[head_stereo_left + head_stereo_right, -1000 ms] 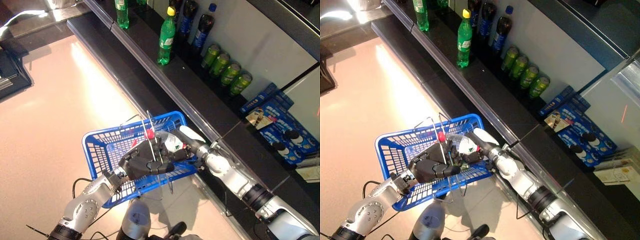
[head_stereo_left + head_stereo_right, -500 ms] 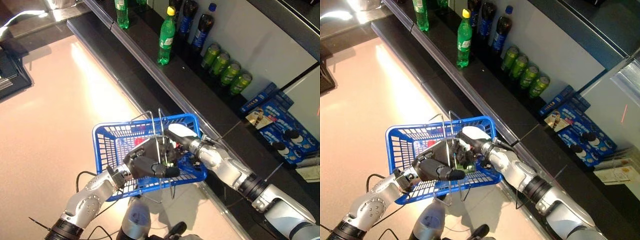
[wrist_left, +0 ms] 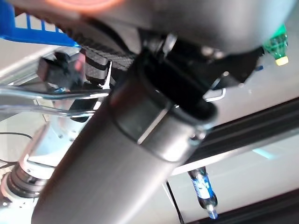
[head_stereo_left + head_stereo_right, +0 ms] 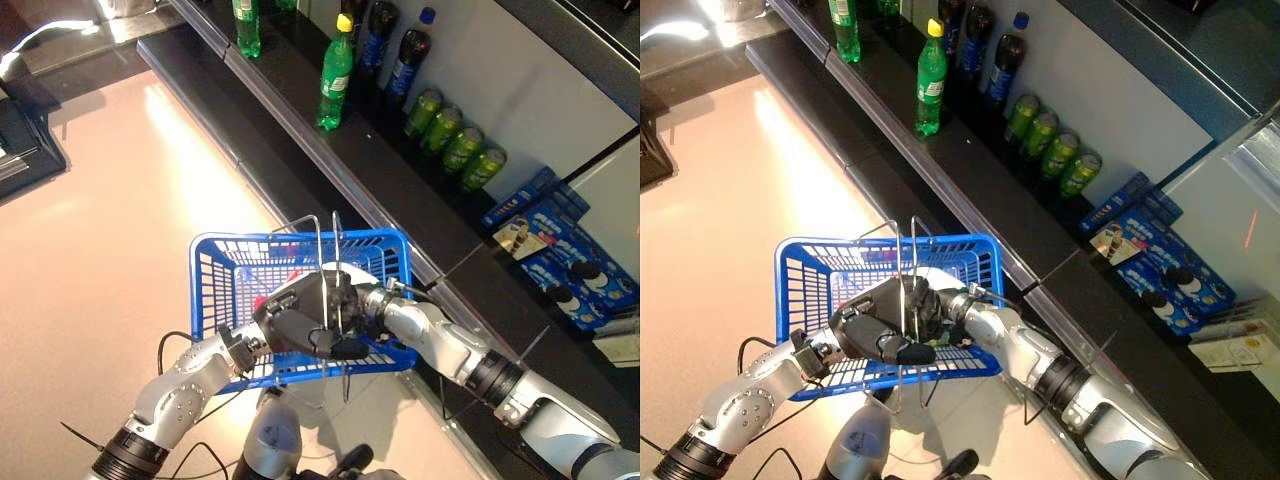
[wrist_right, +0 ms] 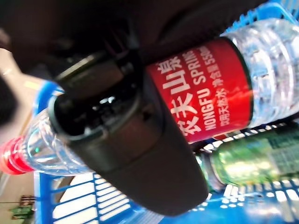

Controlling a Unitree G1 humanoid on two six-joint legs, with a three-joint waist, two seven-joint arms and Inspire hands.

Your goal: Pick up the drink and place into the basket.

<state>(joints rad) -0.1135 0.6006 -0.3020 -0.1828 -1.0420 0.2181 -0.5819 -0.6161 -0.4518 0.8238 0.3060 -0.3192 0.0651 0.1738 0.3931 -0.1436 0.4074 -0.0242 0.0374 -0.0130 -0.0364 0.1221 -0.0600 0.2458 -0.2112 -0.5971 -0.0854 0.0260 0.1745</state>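
1. Bottle, clear with a red label and red cap, lies low inside the basket, above a green bottle on its floor.
2. Right hand has its fingers curled round the bottle.
3. Left hand is clenched on the wire handles, carrying the basket beside the shelf.
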